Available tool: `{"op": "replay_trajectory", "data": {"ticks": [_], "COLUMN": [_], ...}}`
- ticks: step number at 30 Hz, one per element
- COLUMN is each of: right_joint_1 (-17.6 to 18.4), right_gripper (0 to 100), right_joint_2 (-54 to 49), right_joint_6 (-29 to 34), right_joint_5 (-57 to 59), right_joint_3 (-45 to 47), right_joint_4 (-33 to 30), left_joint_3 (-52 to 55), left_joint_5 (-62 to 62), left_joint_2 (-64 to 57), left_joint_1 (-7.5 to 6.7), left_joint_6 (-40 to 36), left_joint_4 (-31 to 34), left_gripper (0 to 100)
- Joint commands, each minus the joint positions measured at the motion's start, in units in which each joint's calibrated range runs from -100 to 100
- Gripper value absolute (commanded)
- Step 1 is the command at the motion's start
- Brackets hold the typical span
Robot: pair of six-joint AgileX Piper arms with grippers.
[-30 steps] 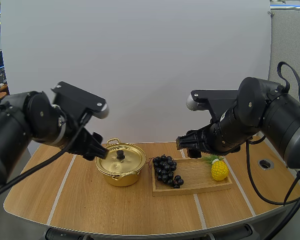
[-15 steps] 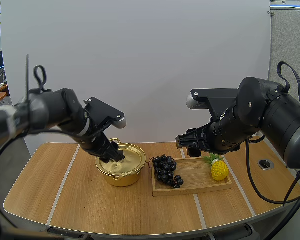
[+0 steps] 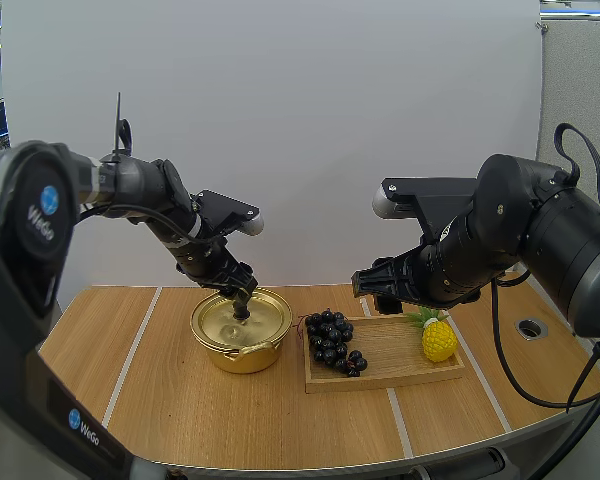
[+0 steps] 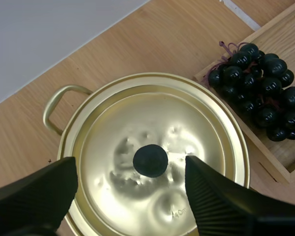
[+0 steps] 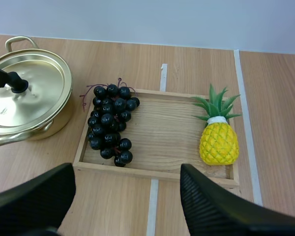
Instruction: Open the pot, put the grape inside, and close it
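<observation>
The left fingers are hovering released, with the lid knob sitting squarely between them; the right fingers, also spread, are hanging farther off, nearer the grapes.

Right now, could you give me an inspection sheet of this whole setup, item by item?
Surface: wooden table, pale lines across it.
Job's things: gold pot with its lid on; grapes on the tray, at the end nearest the pot.
Clutter: toy pineapple at the tray's other end.
Grippers: left gripper open, astride the lid's knob; right gripper open, above the tray.
Cables: nothing seen loose on the table.
Surroundings: plain white screen behind the table.
</observation>
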Motion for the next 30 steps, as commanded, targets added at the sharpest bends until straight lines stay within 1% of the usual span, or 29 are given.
{"op": "replay_trajectory", "data": {"ticks": [1, 3, 6, 12, 23, 26, 27, 29, 30], "right_joint_1": [-0.2, -0.2, -0.2, -0.2, -0.2, -0.2, -0.2, -0.2, -0.2], "right_gripper": [100, 100, 100, 100, 100, 100, 100, 100, 100], "right_joint_2": [0.0, 0.0, 0.0, 0.0, 0.0, 0.0, 0.0, 0.0, 0.0], "right_joint_6": [-0.1, -0.1, -0.1, -0.1, -0.1, -0.1, -0.1, -0.1, -0.1], "right_joint_5": [-1.0, -1.0, -1.0, -1.0, -1.0, -1.0, -1.0, -1.0, -1.0], "right_joint_3": [-0.5, -0.5, -0.5, -0.5, -0.5, -0.5, -0.5, -0.5, -0.5], "right_joint_4": [-0.3, -0.3, -0.3, -0.3, -0.3, -0.3, -0.3, -0.3, -0.3], "left_joint_3": [-0.9, -0.9, -0.9, -0.9, -0.9, -0.9, -0.9, -0.9, -0.9], "left_joint_5": [0.6, -1.3, -2.7, -3.3, -4.5, -4.5, -4.5, -4.5, -4.5], "left_joint_2": [1.9, 3.0, 4.3, 6.6, 6.9, 6.9, 6.9, 6.9, 6.9], "left_joint_1": [-0.77, -1.36, -1.8, -1.8, -1.8, -1.8, -1.8, -1.8, -1.8], "left_joint_6": [0.3, 0.3, 0.3, 0.3, -0.6, -0.7, -0.7, -0.7, -0.7], "left_joint_4": [-0.8, -0.8, -0.4, 0.5, 0.5, 0.5, 0.5, 0.5, 0.5], "left_gripper": [100, 100, 100, 100, 100, 56, 47, 16, 10]}}
